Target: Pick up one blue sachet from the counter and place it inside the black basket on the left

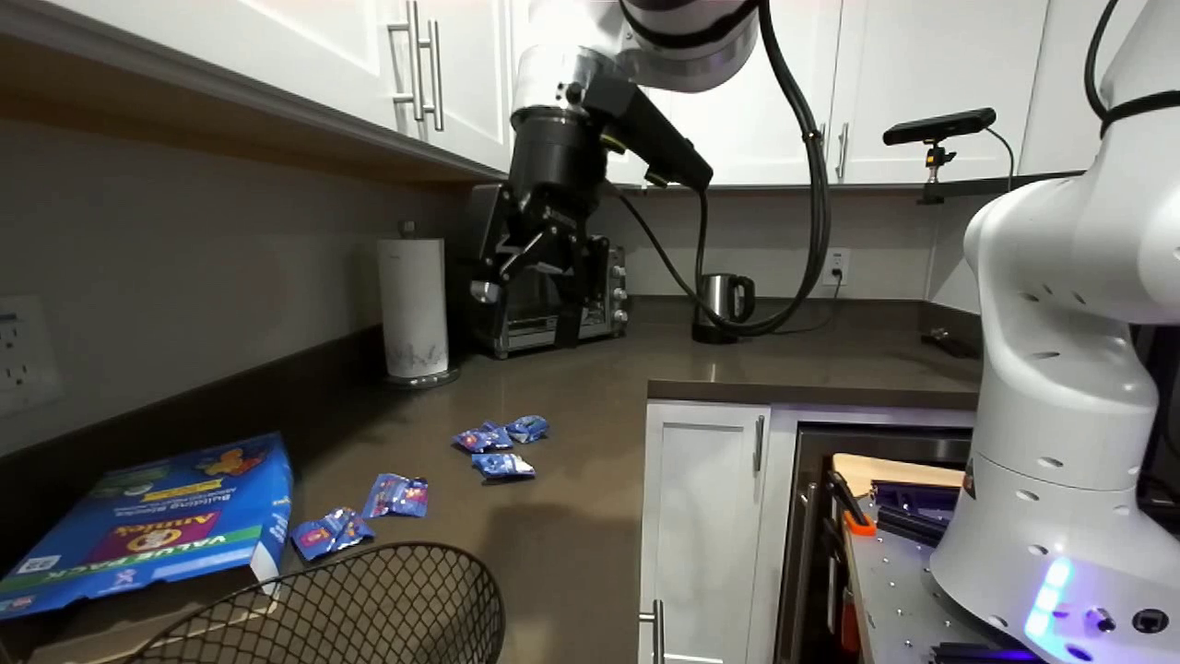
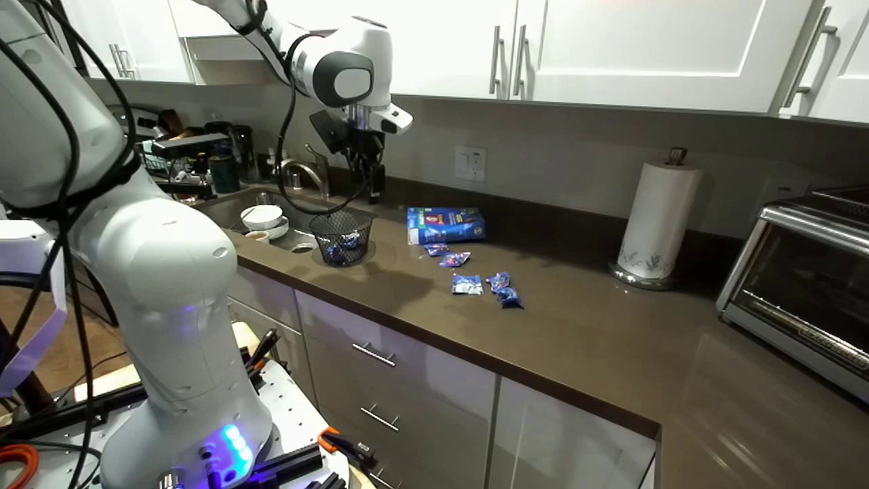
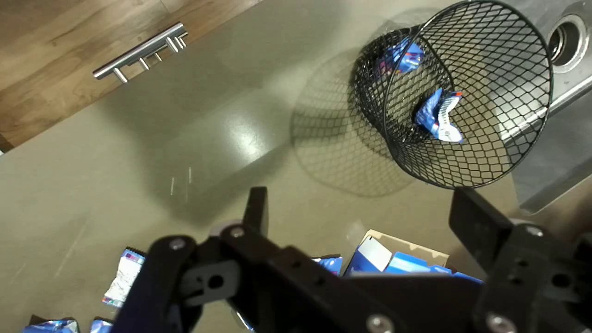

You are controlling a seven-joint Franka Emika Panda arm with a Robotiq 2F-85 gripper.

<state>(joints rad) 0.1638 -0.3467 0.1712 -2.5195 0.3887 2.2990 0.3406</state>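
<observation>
Several blue sachets lie on the dark counter [image 2: 577,339]: three in a cluster [image 1: 502,466] and two nearer the large box [image 1: 396,495]. One sachet [image 3: 122,277] shows at the lower left in the wrist view; others there are partly hidden by the gripper. The black wire basket [image 3: 508,92] stands on the counter beside the sink, with at least two blue sachets [image 3: 439,115] inside; it also shows in both exterior views [image 1: 369,590] [image 2: 353,221]. My gripper [image 3: 360,199] is open and empty, high above the counter near the basket and box [image 1: 527,309].
A large blue cardboard box [image 2: 446,225] lies against the back wall. A sink [image 2: 299,238] with white bowls [image 2: 262,217] and a faucet [image 2: 305,170] adjoins the basket. A paper towel roll [image 2: 657,221], toaster oven [image 2: 808,272] and kettle [image 1: 721,300] stand farther along.
</observation>
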